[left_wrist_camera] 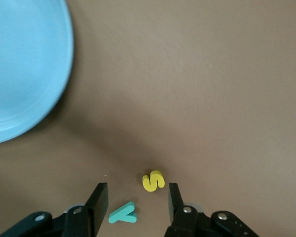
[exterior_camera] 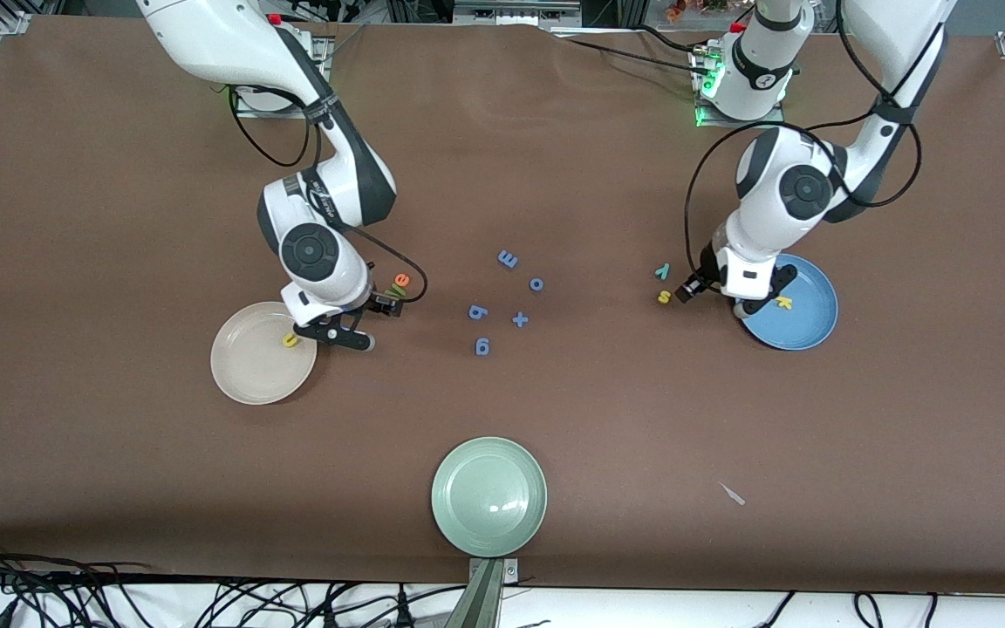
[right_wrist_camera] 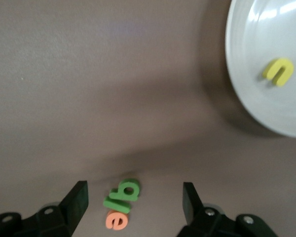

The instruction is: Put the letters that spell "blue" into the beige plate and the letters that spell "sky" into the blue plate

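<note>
While the front view held steady, the right gripper (exterior_camera: pixel 338 335) hung at the beige plate (exterior_camera: pixel 245 371) rim, left of centre in the frame, yellow u (exterior_camera: pixel 290 340) lying in that plate and orange e (exterior_camera: pixel 401 280) just above it on the table (exterior_camera: pixel 119 218). Over at frame right, the left gripper (exterior_camera: pixel 751 301) hovered at the blue plate (exterior_camera: pixel 803 327) edge, yellow k (exterior_camera: pixel 783 303) inside; teal y (exterior_camera: pixel 662 271) and yellow s (exterior_camera: pixel 665 297) lay beside the plate. Left wrist view: fingers (left_wrist_camera: pixel 99 200) stood apart and empty, y and s low in the frame. Right wrist view: fingers (right_wrist_camera: pixel 77 201) spread wide, empty, green b (right_wrist_camera: pixel 123 193) and e bottom centre, u upper right.
</note>
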Controlling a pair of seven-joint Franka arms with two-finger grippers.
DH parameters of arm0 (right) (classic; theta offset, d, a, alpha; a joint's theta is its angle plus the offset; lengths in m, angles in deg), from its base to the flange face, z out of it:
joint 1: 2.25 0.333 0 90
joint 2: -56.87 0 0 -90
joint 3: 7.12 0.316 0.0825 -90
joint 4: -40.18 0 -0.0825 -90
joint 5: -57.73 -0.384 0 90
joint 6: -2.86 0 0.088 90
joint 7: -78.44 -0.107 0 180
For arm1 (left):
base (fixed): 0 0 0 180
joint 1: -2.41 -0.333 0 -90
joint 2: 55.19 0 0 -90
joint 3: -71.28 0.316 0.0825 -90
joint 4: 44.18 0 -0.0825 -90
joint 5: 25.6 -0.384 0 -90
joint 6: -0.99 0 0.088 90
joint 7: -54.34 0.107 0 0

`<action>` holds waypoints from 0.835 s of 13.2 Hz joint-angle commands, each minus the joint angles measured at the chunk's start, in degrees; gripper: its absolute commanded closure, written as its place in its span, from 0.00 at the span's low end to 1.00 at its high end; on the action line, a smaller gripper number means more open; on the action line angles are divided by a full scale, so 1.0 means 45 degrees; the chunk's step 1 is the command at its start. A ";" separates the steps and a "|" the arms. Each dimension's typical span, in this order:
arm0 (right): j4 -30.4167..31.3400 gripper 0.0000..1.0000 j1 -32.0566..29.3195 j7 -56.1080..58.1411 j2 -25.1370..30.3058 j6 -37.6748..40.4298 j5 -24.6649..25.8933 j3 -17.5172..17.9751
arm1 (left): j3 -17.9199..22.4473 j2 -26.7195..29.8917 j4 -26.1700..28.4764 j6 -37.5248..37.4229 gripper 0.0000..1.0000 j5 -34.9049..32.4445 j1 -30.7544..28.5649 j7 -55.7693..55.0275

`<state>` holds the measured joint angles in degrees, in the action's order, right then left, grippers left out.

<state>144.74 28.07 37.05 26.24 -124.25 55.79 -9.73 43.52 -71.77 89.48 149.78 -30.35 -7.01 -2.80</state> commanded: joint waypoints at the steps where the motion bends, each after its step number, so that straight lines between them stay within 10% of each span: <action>1: 0.0435 0.14 0.0081 -0.0782 0.0047 -0.0423 -0.0115 0.0227 | 0.0056 -0.1294 -0.0658 0.0217 0.40 -0.2333 0.0298 -0.0368; 11: 0.1960 0.15 0.0412 -0.1428 -0.0226 -0.2631 -0.0115 0.0326 | 0.0075 -0.2547 -0.1636 0.0139 0.53 -0.3218 0.0395 0.0511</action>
<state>152.71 29.40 31.60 24.77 -135.18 55.79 -8.37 43.61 -82.23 83.26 150.84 -41.88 -5.55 -1.23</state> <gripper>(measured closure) 0.145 0.529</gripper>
